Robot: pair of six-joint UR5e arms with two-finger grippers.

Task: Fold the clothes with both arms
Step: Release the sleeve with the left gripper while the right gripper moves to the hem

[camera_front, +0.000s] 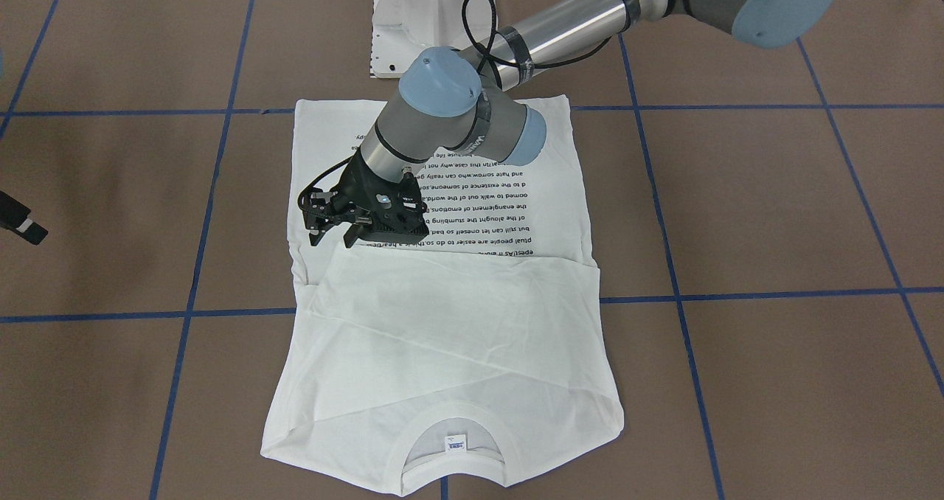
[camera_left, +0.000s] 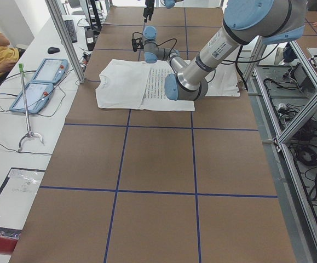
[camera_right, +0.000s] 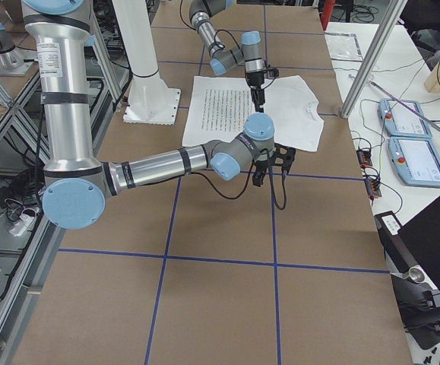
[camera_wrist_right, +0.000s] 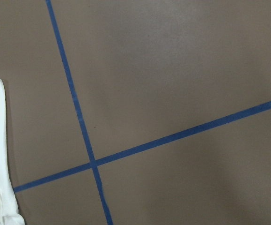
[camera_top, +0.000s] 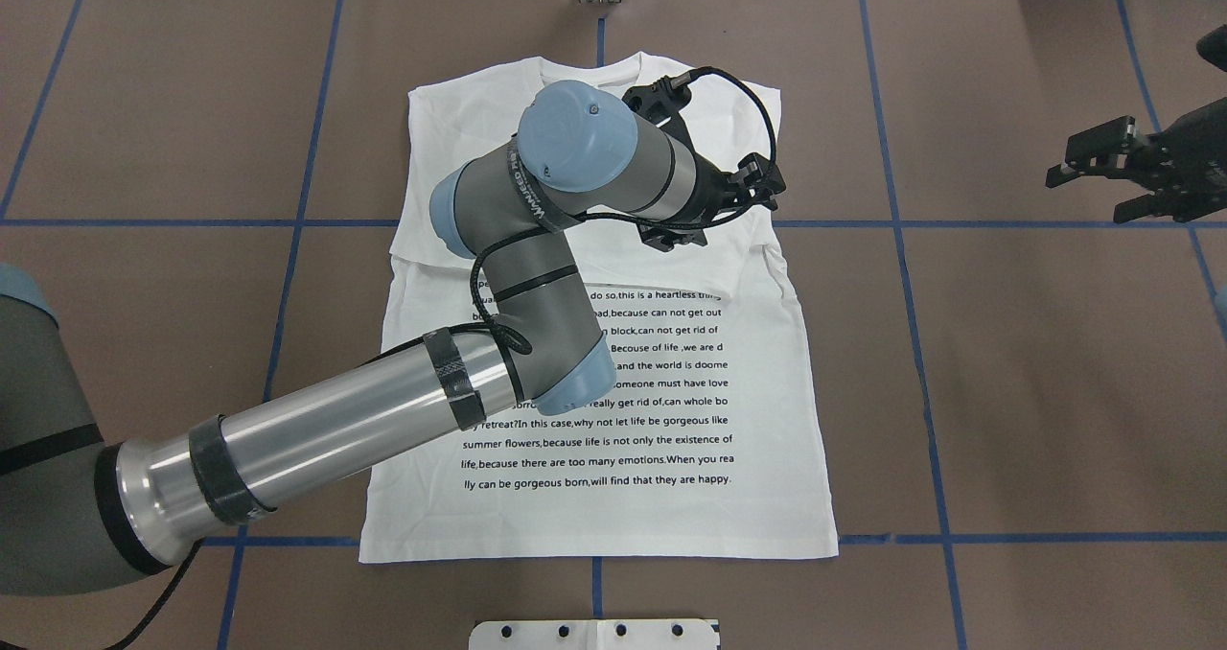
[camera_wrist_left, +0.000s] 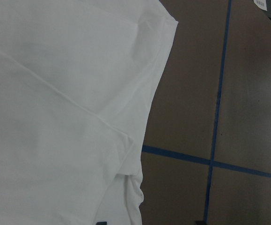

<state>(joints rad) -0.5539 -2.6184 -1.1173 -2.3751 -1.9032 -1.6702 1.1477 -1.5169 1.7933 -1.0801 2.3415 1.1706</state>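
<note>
table [camera_front: 774, 205]: brown, blue tape grid. T-shirt [camera_front: 457, 323] flat mid-table, text side up, hem twd the white base [camera_front: 428, 21]. Plain white layer folded across chest, covers top text lines. Left arm [camera_top: 364, 410] reaches over shirt. Right arm [camera_right: 151, 167] off shirt, robot-right side. Left gripper [camera_front: 333, 236] above shirt's robot-right edge by fold line, fingers spread, nothing between. Right gripper [camera_top: 1093, 185] well apart from shirt, jaws spread, empty. Collar [camera_front: 453, 413] at shirt's far end, neck label [camera_front: 454, 442] inside it.
</note>
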